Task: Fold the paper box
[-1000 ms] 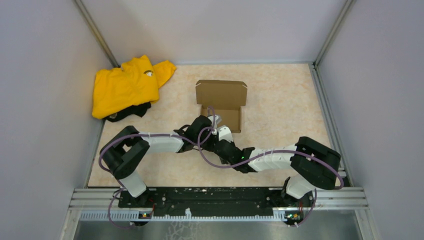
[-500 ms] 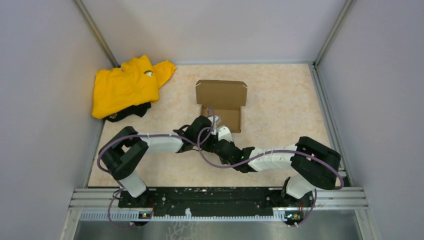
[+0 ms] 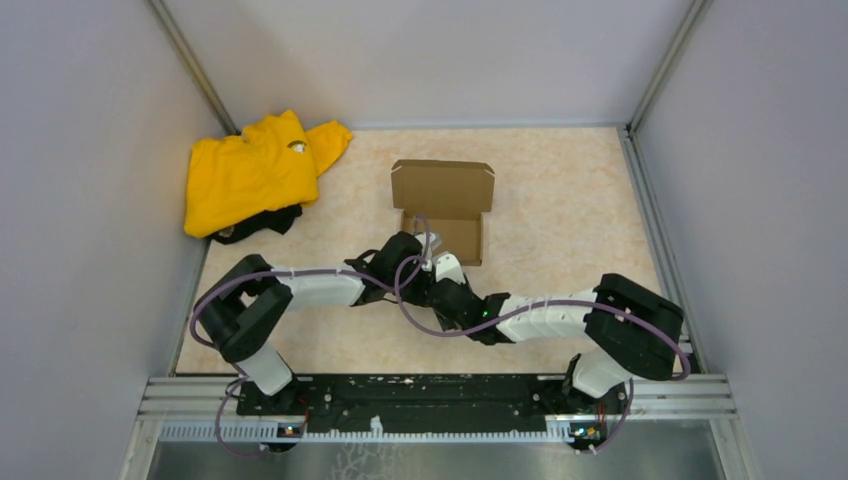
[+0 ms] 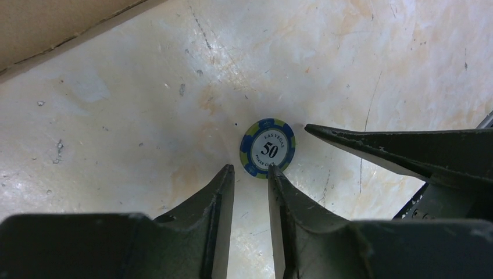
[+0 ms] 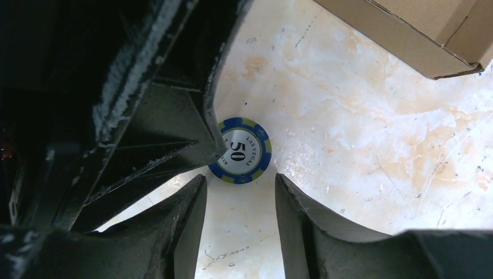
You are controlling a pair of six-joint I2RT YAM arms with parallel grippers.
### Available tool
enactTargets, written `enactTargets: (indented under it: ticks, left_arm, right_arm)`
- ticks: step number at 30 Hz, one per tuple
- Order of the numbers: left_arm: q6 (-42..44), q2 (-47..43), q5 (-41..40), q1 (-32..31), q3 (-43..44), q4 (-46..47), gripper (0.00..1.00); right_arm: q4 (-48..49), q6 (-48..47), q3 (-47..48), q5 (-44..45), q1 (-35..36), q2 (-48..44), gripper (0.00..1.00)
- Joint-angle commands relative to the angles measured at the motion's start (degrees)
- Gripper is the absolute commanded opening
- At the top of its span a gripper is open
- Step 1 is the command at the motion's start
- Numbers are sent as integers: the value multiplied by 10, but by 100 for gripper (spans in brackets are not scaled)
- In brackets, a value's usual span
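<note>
Top external | yellow garment [image 3: 245, 170] far-left corner | left gripper [image 4: 249, 170] fingers narrowly apart, empty | "50" poker chip [image 4: 268, 147] just ahead of both grippers' tips | paper box [image 3: 443, 200] lid open, mid-table, just beyond chip | right gripper [image 5: 239, 179] fingers apart, empty

robot lab cell: grey partition walls [image 3: 90, 150] on aluminium posts [image 3: 195, 70] enclose a marbled tabletop [image 3: 560, 200]; left arm [image 3: 310, 288] and right arm [image 3: 545, 315] bolted to a slotted rail [image 3: 190, 398].

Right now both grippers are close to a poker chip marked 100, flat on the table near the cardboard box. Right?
No: the poker chip reads 50, not 100, as both wrist views show. It lies flat on the table near the paper box, with the left gripper and right gripper close to it.
</note>
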Motion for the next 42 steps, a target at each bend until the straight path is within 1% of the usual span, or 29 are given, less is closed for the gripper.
enactTargets:
  ticks: [1,3,10,12,16,20,25,32,42]
  left_arm:
    - [20,-16,-16,-5,-9,-29,36]
    - [22,-25,-21,-1,-12,-29,38]
    - [27,-75,-53,11,-22,-35,48]
    - [25,-91,-61,27,-33,-38,49]
    - [16,-132,-56,86,-75,-34,50]
    - [13,-173,-57,132,-114,-30,51]
    - [13,-206,-64,163,-143,-28,52]
    - [14,-239,-76,184,-162,-30,53]
    - [19,-245,-71,192,-164,-31,53]
  right_arm:
    - [-25,-22,20,-21,6,-1,48]
    - [-24,-20,18,-22,5,-1,49]
    - [-19,-19,25,-24,3,7,52]
    - [-21,-19,32,-31,-1,14,52]
    - [-38,-14,46,-52,-16,24,52]
    - [-65,1,57,-68,-32,27,52]
    - [-98,12,74,-76,-49,36,53]
    - [-121,0,104,-98,-53,67,53]
    - [-147,2,127,-125,-55,98,52]
